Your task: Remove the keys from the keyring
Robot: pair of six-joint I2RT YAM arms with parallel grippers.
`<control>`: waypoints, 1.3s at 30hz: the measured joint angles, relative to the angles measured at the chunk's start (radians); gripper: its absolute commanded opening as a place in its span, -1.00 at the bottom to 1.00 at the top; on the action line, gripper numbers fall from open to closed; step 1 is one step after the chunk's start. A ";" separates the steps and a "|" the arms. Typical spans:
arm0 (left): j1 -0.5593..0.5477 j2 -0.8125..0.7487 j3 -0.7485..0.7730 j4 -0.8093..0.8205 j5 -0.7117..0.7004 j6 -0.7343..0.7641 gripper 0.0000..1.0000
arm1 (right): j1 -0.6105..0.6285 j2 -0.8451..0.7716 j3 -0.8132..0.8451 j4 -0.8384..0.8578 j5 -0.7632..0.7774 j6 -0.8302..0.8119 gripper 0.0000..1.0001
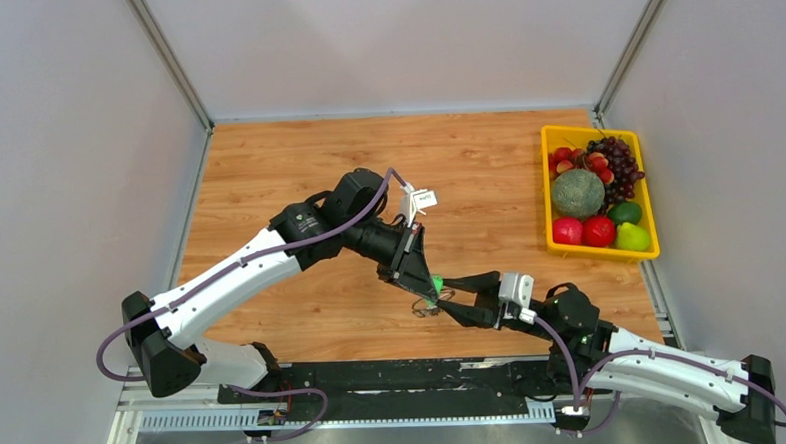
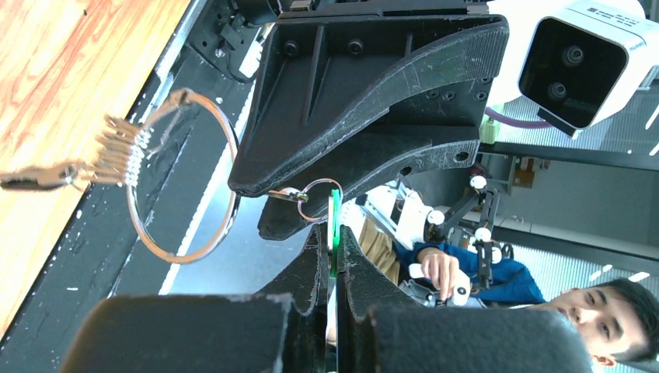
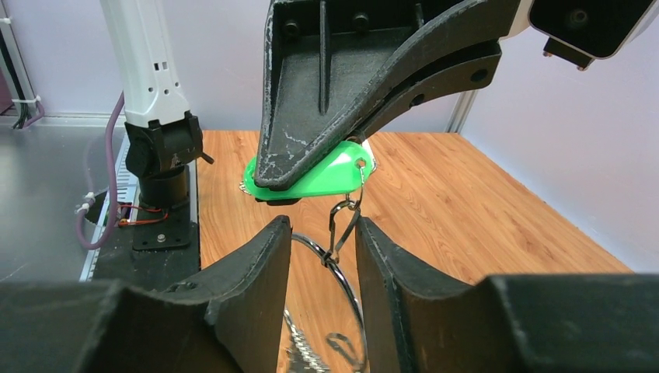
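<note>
My left gripper is shut on the green key tag, which also shows in the right wrist view and from above. A thin metal clip hangs from the tag down to the keyring. The keyring is a wide silver wire loop held well above the table. Several silver keys bunch on its far side. My right gripper is open, its fingers on either side of the ring's top and the clip; it comes in from the right.
A yellow tray of fruit stands at the back right of the wooden table. The black base rail runs along the near edge, just below the grippers. A white label hangs from the left arm's cable.
</note>
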 measured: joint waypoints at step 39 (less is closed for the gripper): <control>0.000 -0.014 0.000 -0.001 0.013 0.000 -1.00 | 0.000 0.013 0.019 -0.017 -0.021 0.000 -0.45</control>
